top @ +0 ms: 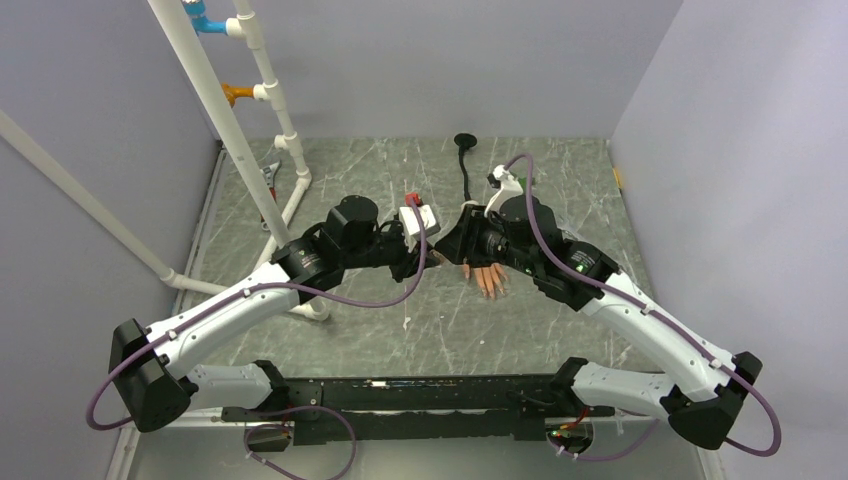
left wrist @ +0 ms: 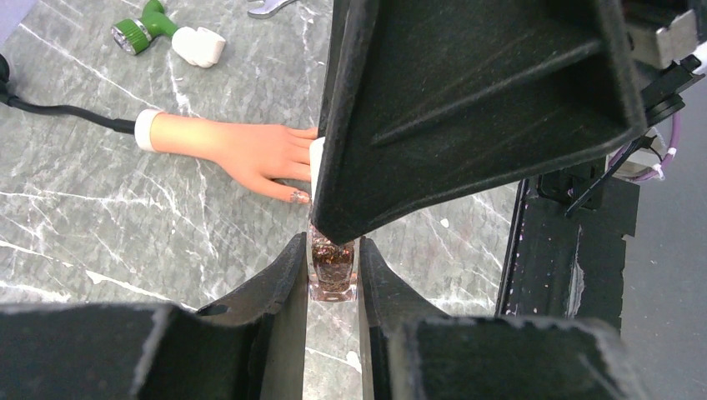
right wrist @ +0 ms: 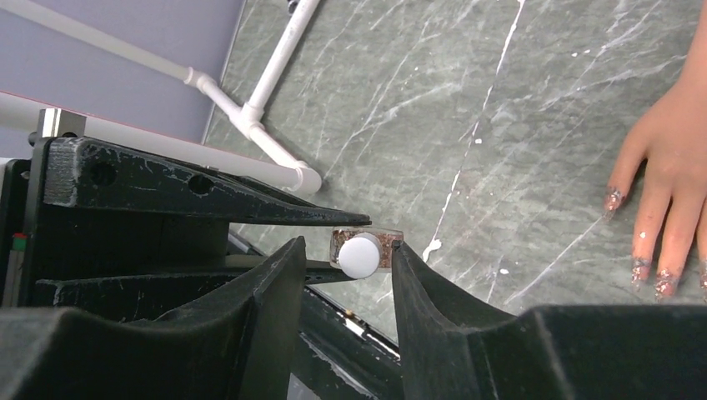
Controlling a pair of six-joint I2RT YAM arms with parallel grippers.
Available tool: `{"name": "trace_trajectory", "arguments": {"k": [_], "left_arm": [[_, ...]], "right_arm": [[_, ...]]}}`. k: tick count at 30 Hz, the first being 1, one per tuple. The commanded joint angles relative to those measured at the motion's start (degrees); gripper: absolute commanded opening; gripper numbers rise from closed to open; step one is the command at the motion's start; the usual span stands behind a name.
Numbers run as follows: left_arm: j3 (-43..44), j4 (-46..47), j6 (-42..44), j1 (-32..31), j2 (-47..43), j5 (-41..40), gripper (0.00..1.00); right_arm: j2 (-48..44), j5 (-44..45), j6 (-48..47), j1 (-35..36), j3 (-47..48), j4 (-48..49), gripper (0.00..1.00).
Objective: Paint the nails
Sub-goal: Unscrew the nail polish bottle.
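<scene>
A small clear bottle of brown glittery polish [left wrist: 332, 268] is clamped between the fingers of my left gripper [left wrist: 332, 248], which is shut on it above the table. My right gripper [right wrist: 348, 245] is around the bottle's white cap [right wrist: 361, 255]. Its right finger is at the bottle's edge and its left finger stands a little apart, so it is open. One black finger of the right gripper [left wrist: 467, 108] hides the bottle's top in the left wrist view. The peach rubber hand [left wrist: 242, 150] lies flat nearby. Its nails [right wrist: 640, 268] carry glitter, and its thumb nail [left wrist: 298, 197] does too.
A white pipe frame [top: 250, 130] stands at the left, and its foot [right wrist: 267, 92] reaches toward the bottle. A green and white tool [left wrist: 167, 33] and a wrench [left wrist: 267, 7] lie beyond the hand. A black cable [top: 464, 160] runs to the back. The black mounting rail [top: 420, 395] lines the near edge.
</scene>
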Motion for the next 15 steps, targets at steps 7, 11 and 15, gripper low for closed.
{"name": "trace_trajectory", "arguments": {"k": [7,11,15], "left_arm": [[1.59,1.49,0.47,-0.3,-0.39,-0.3,0.0],[1.45,1.41,0.47,-0.3,-0.37,-0.06,0.0],[1.59,1.24,0.74,-0.29,-0.19,0.02,0.0]], "right_arm": [[-0.2,0.96,-0.64,0.58,0.49,1.82,0.33],[-0.02,0.71,-1.18,0.64,-0.04,1.88,0.2],[-0.76,-0.37,-2.1,0.59,-1.36,2.95,0.11]]}}
